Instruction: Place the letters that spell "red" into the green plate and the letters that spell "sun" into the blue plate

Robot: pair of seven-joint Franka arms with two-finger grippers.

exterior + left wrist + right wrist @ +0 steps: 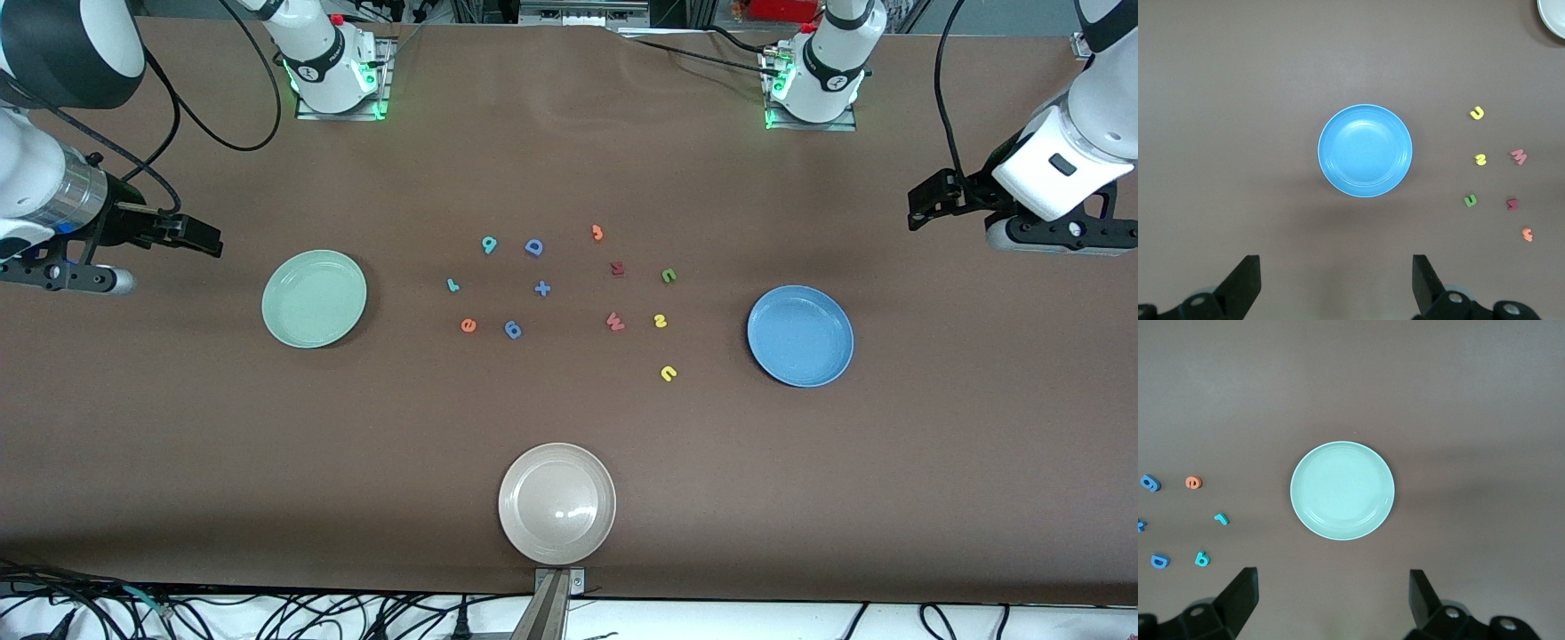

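The green plate [313, 299] [1342, 490] lies toward the right arm's end, the blue plate [800, 335] [1365, 151] toward the left arm's end. Between them lie the teal r [452, 285], orange e [468, 325] and teal d [489, 244], and nearer the blue plate the yellow s [660, 321], yellow u [669, 373] and green n [669, 276]. My right gripper [197, 236] [1332, 577] hangs open and empty, high beside the green plate. My left gripper [926, 201] [1335, 263] hangs open and empty, high beside the blue plate.
A beige plate [556, 503] sits near the table's front edge. Among the letters lie a blue D [533, 247], a blue plus [542, 288], a blue 6-like piece [513, 330], an orange 3 [597, 233] and two dark red letters [614, 321].
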